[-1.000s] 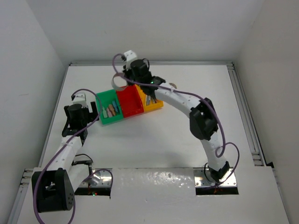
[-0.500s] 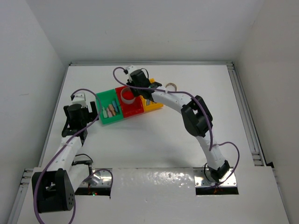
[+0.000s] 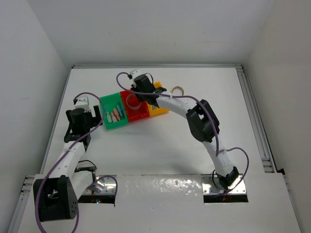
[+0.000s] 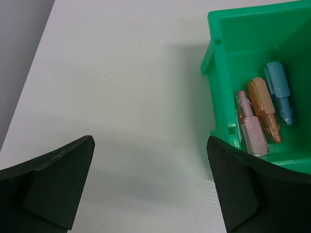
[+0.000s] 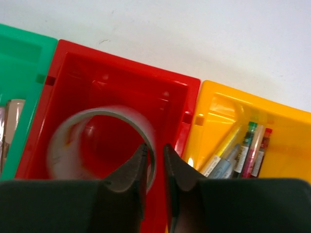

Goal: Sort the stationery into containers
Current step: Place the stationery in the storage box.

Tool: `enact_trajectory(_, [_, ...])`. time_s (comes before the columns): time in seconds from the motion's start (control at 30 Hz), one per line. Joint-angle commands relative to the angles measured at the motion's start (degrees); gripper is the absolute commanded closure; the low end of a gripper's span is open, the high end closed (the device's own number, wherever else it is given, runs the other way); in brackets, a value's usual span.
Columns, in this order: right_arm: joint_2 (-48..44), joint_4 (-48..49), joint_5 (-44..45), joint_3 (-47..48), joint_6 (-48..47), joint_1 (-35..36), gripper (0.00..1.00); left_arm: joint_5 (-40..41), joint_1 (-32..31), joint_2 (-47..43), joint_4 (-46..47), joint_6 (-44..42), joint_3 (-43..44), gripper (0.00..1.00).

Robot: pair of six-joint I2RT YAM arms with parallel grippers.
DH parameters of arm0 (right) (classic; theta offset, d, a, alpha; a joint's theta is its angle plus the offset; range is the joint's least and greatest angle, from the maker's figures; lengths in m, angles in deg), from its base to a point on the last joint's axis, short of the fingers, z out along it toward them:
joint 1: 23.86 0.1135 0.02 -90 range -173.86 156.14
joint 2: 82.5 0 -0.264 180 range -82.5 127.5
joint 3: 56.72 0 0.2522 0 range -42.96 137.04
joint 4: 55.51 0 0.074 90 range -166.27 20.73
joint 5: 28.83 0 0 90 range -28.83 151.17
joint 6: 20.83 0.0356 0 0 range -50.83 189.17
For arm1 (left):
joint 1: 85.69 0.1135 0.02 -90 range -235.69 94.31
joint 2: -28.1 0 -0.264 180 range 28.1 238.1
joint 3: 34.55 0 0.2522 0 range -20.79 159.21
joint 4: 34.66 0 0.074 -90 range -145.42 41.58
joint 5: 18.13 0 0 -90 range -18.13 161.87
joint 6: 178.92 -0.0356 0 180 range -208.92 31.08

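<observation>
The containers stand joined in a row: green bin, red bin, yellow bin. My right gripper reaches down over the red bin. Its jaws stand slightly apart, with the wall of a pale tape ring loose in the gap; the ring is blurred. Several pens lie in the yellow bin. Pink, orange and blue markers lie in the green bin. My left gripper is wide open and empty over the table, left of the green bin.
A second tape ring lies on the white table right of the yellow bin. The right arm arches over the table's middle toward the bins. White walls enclose the table on three sides.
The right gripper brought the tape ring down over the red bin, and its jaws have parted a little. The left arm has not moved.
</observation>
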State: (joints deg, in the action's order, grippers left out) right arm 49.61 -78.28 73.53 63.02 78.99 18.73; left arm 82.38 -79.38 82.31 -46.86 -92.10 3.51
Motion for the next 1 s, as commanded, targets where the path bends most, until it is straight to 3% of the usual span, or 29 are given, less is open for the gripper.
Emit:
enact_trajectory(0.0, [-0.37,3.48,-0.49,0.64,-1.21,0.74,0.80,-0.31,0.99,-0.87,2.83,-0.07,-0.39,0.01])
enact_trajectory(0.03, [-0.45,3.65,-0.84,0.55,-1.30,0.83,0.71,-0.31,0.99,-0.78,2.92,0.02,-0.39,0.01])
enact_trajectory(0.13, [-0.63,3.48,-2.07,0.90,-1.82,0.83,0.63,-0.31,0.99,-0.69,2.92,-0.07,-0.47,0.01])
enact_trajectory(0.43, [-6.33,0.49,-3.30,5.47,2.47,-0.13,0.56,-0.39,0.99,-0.69,2.92,-0.07,-0.39,0.01])
enact_trajectory(0.47, [-7.91,0.49,-3.92,5.38,3.96,-1.36,0.63,-0.39,1.08,-0.78,2.92,-0.07,-0.39,0.01])
enact_trajectory(0.53, [-12.39,0.14,-4.45,3.63,8.88,-3.47,0.94,-0.39,1.08,-0.87,2.92,-0.07,-0.39,0.01])
enact_trajectory(0.57, [-13.89,0.05,-5.41,2.41,11.07,-6.70,1.00,-0.31,1.16,-0.95,3.01,-0.25,-0.47,0.01])
enact_trajectory(0.63, [-17.05,-0.12,-6.47,-2.16,16.35,-12.32,1.00,-0.31,0.99,-1.04,3.18,-0.25,-0.56,0.01])
enact_trajectory(0.67, [-17.41,-2.65,-5.25,-3.22,17.67,-14.09,0.95,-0.31,1.16,-1.04,3.27,-0.25,-0.56,0.01])
enact_trajectory(0.73, [-15.85,-8.71,-2.18,-2.53,22.24,-19.18,0.65,-0.48,0.99,-0.96,3.45,-0.25,-0.65,0.01])
enact_trajectory(0.8, [-14.09,-15.66,1.85,-0.95,23.31,-21.57,0.49,-0.57,1.08,-0.95,3.36,-0.25,-0.65,0.01])
enact_trajectory(0.97, [-8.64,-20.07,3.90,-0.94,23.13,-26.32,0.42,-1.01,1.08,-0.69,2.92,-0.07,-0.48,0.01])
